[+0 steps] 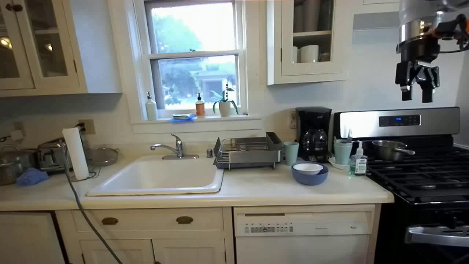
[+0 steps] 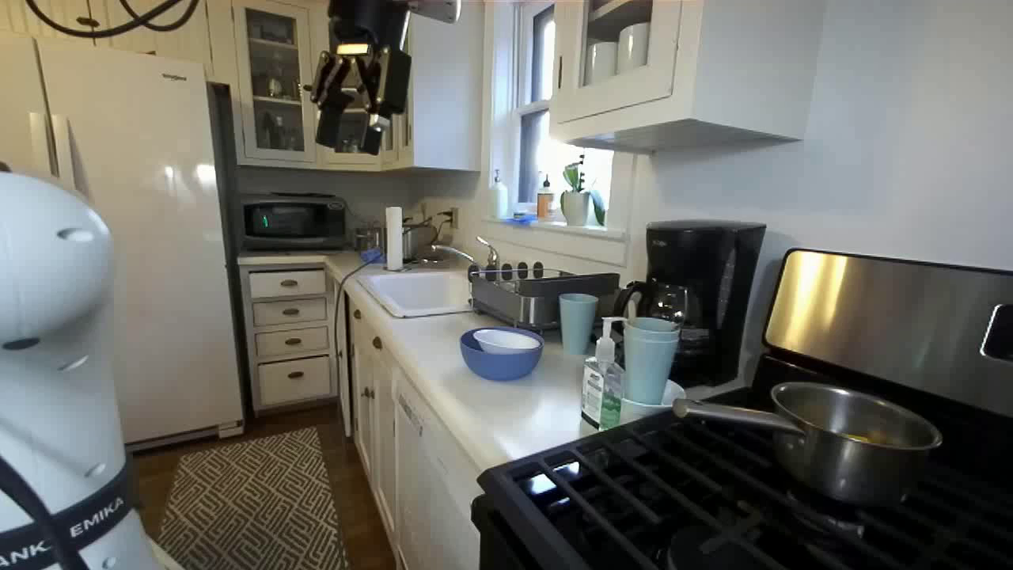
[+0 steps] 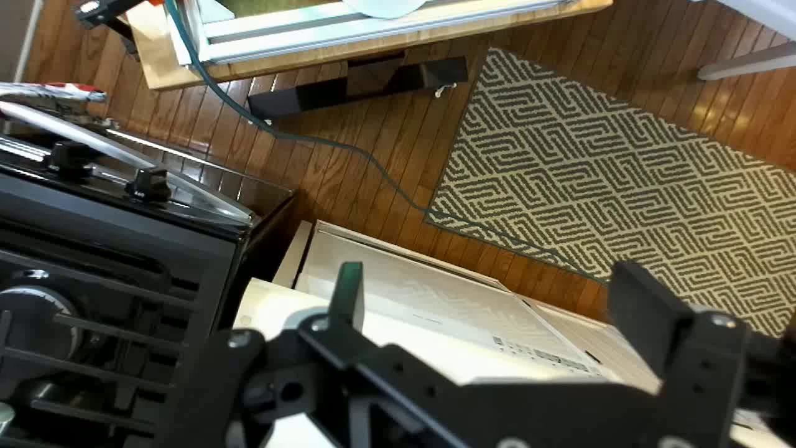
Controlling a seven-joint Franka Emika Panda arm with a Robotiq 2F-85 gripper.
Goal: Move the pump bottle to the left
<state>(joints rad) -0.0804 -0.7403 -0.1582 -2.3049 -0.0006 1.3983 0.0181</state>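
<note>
The pump bottle [image 1: 358,164] is small, translucent teal-green with a pale pump top and a white label. It stands upright on the white counter [image 1: 253,190] at its right end, beside the stove. It also shows in an exterior view [image 2: 601,388], in front of the stacked teal cups. It does not show in the wrist view. My gripper [image 1: 417,96] hangs high in the air, well above the counter and stove and apart from the bottle. It also shows in an exterior view [image 2: 350,144]. In the wrist view its fingers [image 3: 495,295] are wide apart with nothing between them.
A blue bowl [image 1: 310,179] holding a white bowl stands left of the bottle. Teal cups [image 1: 342,152], a black coffee maker [image 1: 313,128] and a dish rack [image 1: 253,156] stand behind. A pot [image 2: 859,451] sits on the stove [image 2: 736,514]. A cabinet [image 1: 311,71] hangs overhead.
</note>
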